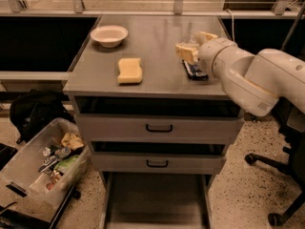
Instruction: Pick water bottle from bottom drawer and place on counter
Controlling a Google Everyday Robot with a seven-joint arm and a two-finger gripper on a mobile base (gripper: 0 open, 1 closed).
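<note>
My gripper [194,44] is over the right side of the counter [152,46], just behind the dark blue snack packet [194,70]. Its cream fingers [185,52] are opening around the small clear water bottle [192,38], which glints faintly between them and is mostly hidden. The bottle sits low, at or just above the counter surface; I cannot tell if it touches. The bottom drawer [157,199] is pulled open below the two black-handled drawers, and its plain grey floor shows nothing on it.
A yellow sponge [129,70] lies mid-counter and a white bowl [109,35] stands at the back left. A clear bin of clutter [40,168] and a black bag [33,111] are on the floor at left. An office chair base [281,175] is at right.
</note>
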